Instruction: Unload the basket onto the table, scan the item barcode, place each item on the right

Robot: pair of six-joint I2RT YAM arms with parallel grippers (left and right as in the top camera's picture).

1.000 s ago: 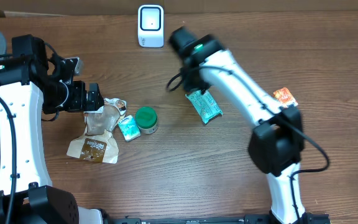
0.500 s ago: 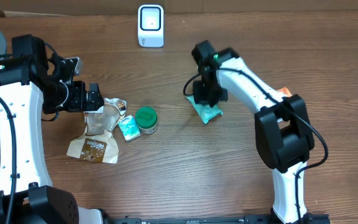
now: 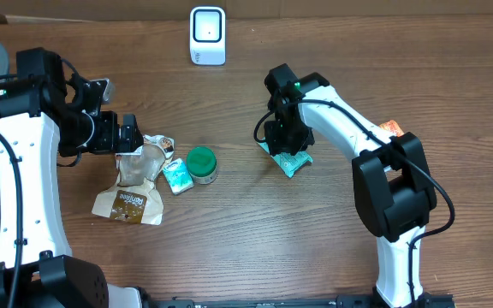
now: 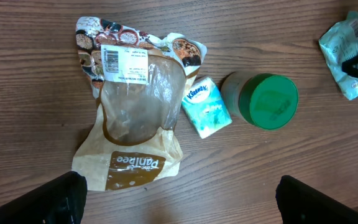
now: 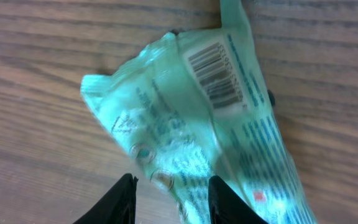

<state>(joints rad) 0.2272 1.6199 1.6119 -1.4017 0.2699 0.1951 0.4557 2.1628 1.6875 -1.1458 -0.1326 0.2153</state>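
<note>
The right end effector [image 5: 173, 186] is going for the green packet. Its two fingers are standing apart, and the green packet [image 5: 185, 124] is lying flat on the desk [image 3: 315, 239] directly beneath it, with one end reaching between the parted fingers. The barcode [image 5: 213, 74] is facing up, just ahead of the fingertips in the right wrist view.

A second ago this end effector was clear of the packet and sitting much closer to the scanner [image 3: 207, 35]. Half a second ago it was already low over the desk. Now it is settling a little further from the scanner, open. The scanner is standing well away from it, toward the back edge of the desk.

Judging by this, the arm is probably about to pick this packet up. Whether it has already been scanned cannot be told.

The left end effector [image 4: 179, 186] is hanging fully released, as it was in both earlier views. The brown bag [image 4: 135, 112] is lying under it, ungrasped, and may be the next item to scan.
</note>
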